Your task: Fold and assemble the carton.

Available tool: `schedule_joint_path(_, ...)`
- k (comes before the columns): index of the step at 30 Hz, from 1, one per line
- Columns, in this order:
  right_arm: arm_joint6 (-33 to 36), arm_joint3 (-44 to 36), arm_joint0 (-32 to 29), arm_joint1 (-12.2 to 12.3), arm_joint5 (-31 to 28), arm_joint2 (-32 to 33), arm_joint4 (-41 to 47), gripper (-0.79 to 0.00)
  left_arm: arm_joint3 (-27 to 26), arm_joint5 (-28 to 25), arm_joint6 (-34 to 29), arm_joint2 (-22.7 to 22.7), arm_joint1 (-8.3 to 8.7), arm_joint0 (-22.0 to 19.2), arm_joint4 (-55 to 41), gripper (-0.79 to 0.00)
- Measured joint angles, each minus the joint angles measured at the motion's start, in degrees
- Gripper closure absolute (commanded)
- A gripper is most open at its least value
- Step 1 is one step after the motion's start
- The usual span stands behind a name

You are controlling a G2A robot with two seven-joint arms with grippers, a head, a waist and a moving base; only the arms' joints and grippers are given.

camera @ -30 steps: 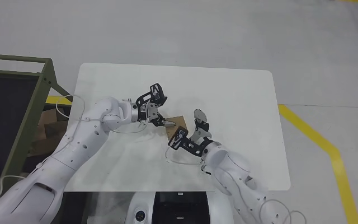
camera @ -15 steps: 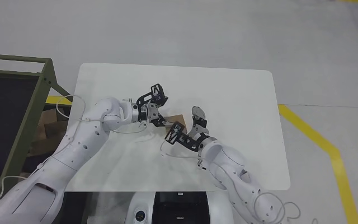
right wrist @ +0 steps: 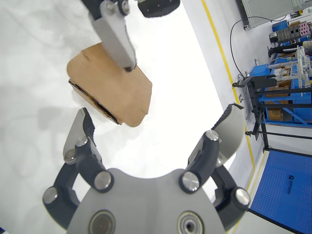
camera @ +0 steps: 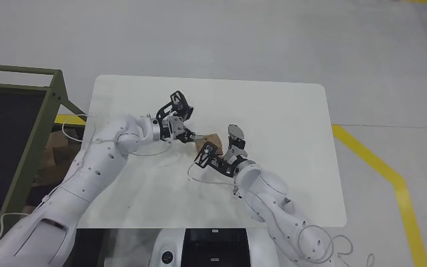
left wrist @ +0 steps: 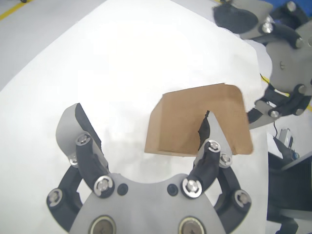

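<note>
Top view: carton (camera: 212, 141) sits mid-surface (camera: 287, 107), between left gripper (camera: 185, 123) and right gripper (camera: 219, 148).
Left wrist view: left fingers (left wrist: 80, 122) spread wide, gripping nothing. One tip rests on carton's top panel.
Right wrist view: right fingers (right wrist: 80, 127) wide apart, empty, carton just beyond them.
Risk: carton unclamped. Tip pressure may skid it along surface, or flap may spring back open.

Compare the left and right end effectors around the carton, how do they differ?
The left end effector rests one fingertip on top of the carton; the right end effector sits beside its edge, contact unclear. The left is at the carton's left, the right nearer the robot. Both are open.
</note>
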Motion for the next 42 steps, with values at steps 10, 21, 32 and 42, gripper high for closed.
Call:
schedule_joint_path(10,-0.3,-0.6,-0.6,-0.2,0.1,0.3,-0.6,-0.785,1.5,4.5,-4.8,1.4,-1.17,-1.7,-1.8,-0.785)
schedule_joint_path(21,0.7,-1.9,-1.1,-0.2,-2.3,0.3,-1.3,-0.785,2.7,1.9,-4.6,2.2,-1.91,-2.4,0.3,-0.785)
schedule_joint_path(32,0.7,-6.6,-2.9,0.1,-4.6,1.5,-1.5,-0.785,2.5,1.3,-3.7,2.0,-2.26,-1.8,2.1,-0.785)
schedule_joint_path(42,1.9,-3.2,-0.6,-0.6,-3.8,0.8,-0.7,-0.785,2.5,0.8,-3.8,1.6,-2.54,-1.6,2.5,-0.785)
